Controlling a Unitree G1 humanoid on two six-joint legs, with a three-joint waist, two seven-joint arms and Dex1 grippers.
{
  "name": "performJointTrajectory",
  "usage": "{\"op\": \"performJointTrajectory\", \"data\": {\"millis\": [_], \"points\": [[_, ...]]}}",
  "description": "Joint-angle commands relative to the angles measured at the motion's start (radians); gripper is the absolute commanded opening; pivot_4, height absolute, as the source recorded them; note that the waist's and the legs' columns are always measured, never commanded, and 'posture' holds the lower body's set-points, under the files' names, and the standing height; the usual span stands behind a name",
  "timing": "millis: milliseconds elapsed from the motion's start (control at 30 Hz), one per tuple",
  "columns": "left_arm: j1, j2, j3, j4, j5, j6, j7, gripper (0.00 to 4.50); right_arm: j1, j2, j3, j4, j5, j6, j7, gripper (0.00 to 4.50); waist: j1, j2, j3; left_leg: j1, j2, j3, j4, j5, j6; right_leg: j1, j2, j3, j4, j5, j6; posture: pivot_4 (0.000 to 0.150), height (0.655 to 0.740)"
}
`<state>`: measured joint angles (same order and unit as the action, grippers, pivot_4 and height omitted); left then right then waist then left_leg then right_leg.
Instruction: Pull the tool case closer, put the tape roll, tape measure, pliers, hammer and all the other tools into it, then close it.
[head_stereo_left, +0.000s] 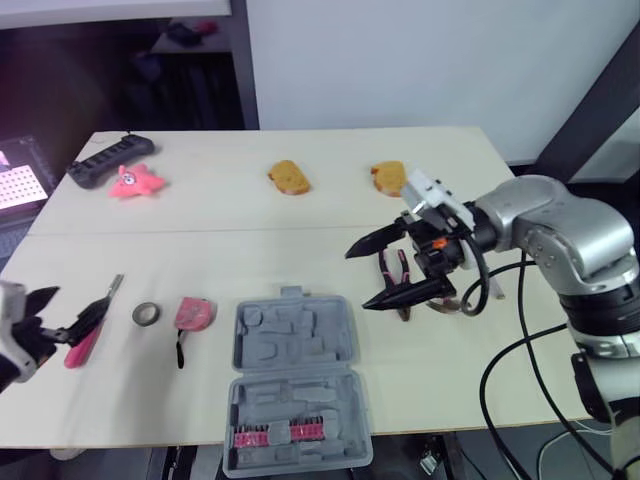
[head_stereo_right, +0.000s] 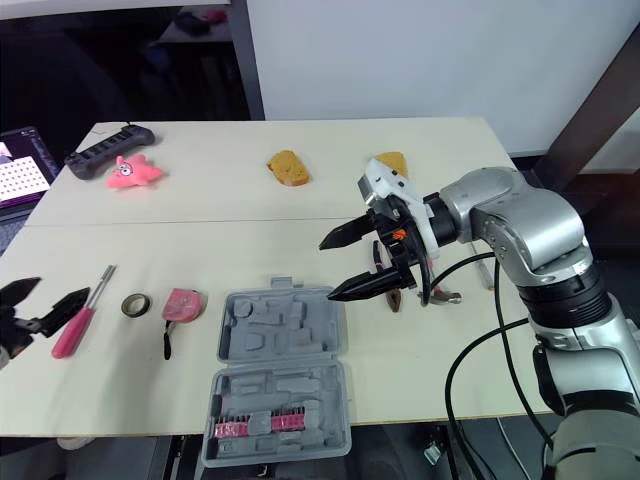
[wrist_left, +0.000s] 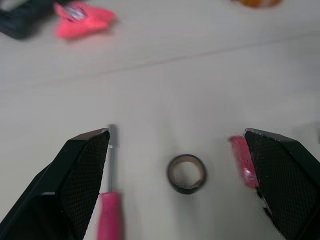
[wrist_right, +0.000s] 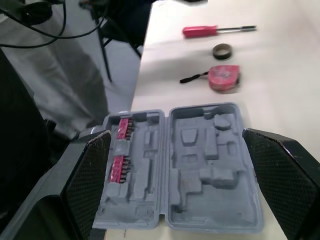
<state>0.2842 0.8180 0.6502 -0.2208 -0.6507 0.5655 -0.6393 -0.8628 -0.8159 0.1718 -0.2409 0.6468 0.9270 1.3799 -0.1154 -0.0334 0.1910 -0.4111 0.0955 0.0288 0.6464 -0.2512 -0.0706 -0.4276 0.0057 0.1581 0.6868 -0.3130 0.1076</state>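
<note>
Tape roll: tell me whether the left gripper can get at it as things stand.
Probably yes. The left gripper is open and points at the tape roll, lying on bare table. The screwdriver and tape measure lie either side, apart from it, so nothing seems to block it.

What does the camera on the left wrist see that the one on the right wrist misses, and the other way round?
Left wrist camera's extra: a pink toy lying farther back on the table. Right wrist camera's extra: the open grey tool case with red bits in one half. Shared by both: the pink-handled screwdriver, the tape roll and the pink tape measure, lying in a row with the roll in the middle.
</note>
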Motion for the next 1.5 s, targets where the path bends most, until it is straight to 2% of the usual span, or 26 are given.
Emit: {"op": "performJointTrajectory", "data": {"millis": [33, 67, 167, 333, 633, 867, 1333, 1433, 1500], "points": [[-0.081, 0.079, -0.082, 0.085, 0.055, 0.017, -0.059, 3.17, 0.009, -0.011, -0.062, -0.069, 0.045, 0.028, -0.05, 4.5, 0.001, 0.0, 0.0, 0.0, 0.001, -0.002, -0.001, 0.0, 0.0, -0.001, 0.001, -0.002, 0.001, 0.0, 0.0, 0.15, 0.7129], [-0.11, 0.098, -0.121, 0.106, 0.076, 0.019, -0.074, 2.69, 0.016, -0.011, -0.07, -0.079, 0.05, 0.036, -0.065, 4.5, 0.004, 0.0, 0.0, 0.0, 0.001, -0.004, -0.002, 0.0, 0.0, -0.001, 0.002, -0.004, 0.002, -0.001, -0.002, 0.15, 0.7129], [-0.176, 0.114, -0.209, 0.151, 0.137, 0.006, -0.079, 2.69, 0.039, -0.019, -0.084, -0.104, 0.056, 0.045, -0.101, 4.5, 0.009, 0.001, 0.0, 0.0, 0.002, -0.005, -0.002, 0.0, 0.0, -0.001, 0.003, -0.004, 0.003, -0.001, -0.003, 0.15, 0.7129], [-0.238, 0.077, -0.285, 0.172, 0.192, 0.023, -0.046, 2.69, 0.053, -0.035, -0.098, -0.131, 0.076, 0.064, -0.137, 4.5, 0.017, 0.001, 0.0, 0.0, 0.002, -0.003, 0.0, 0.0, 0.0, -0.001, 0.002, -0.004, 0.003, -0.001, -0.003, 0.15, 0.7129], [-0.241, -0.059, -0.313, 0.125, 0.232, 0.094, 0.082, 2.69, 0.011, -0.062, -0.09, -0.122, 0.098, 0.088, -0.151, 4.5, 0.022, 0.0, 0.0, 0.0, 0.002, -0.004, 0.002, 0.0, 0.0, 0.001, 0.002, -0.004, 0.004, -0.001, -0.003, 0.15, 0.7129], [-0.262, -0.129, -0.338, 0.164, 0.286, 0.076, 0.143, 2.69, -0.023, -0.071, -0.077, -0.103, 0.096, 0.096, -0.149, 4.5, 0.022, 0.0, 0.0, 0.0, 0.001, -0.004, 0.002, 0.0, 0.0, 0.001, 0.002, -0.004, 0.004, -0.001, -0.003, 0.15, 0.7129], [-0.351, -0.167, -0.366, 0.245, 0.318, 0.084, 0.152, 2.69, -0.026, -0.087, -0.072, -0.109, 0.087, 0.108, -0.17, 4.5, 0.021, 0.0, 0.0, 0.0, 0.001, -0.004, 0.002, 0.0, 0.0, 0.001, 0.002, -0.004, 0.004, -0.001, -0.002, 0.15, 0.7129], [-0.373, -0.174, -0.362, 0.275, 0.326, 0.096, 0.168, 1.86, -0.024, -0.087, -0.069, -0.107, 0.081, 0.107, -0.177, 4.5, 0.022, 0.0, 0.0, 0.0, 0.001, -0.004, 0.002, 0.0, 0.0, 0.001, 0.002, -0.004, 0.004, -0.001, -0.002, 0.15, 0.7129], [-0.381, -0.173, -0.35, 0.287, 0.326, 0.094, 0.177, 0.86, -0.024, -0.084, -0.071, -0.107, 0.081, 0.109, -0.186, 4.5, 0.022, 0.0, 0.0, 0.0, 0.001, -0.004, 0.002, 0.0, 0.0, 0.001, 0.002, -0.004, 0.004, -0.001, -0.002, 0.15, 0.7129]]}}
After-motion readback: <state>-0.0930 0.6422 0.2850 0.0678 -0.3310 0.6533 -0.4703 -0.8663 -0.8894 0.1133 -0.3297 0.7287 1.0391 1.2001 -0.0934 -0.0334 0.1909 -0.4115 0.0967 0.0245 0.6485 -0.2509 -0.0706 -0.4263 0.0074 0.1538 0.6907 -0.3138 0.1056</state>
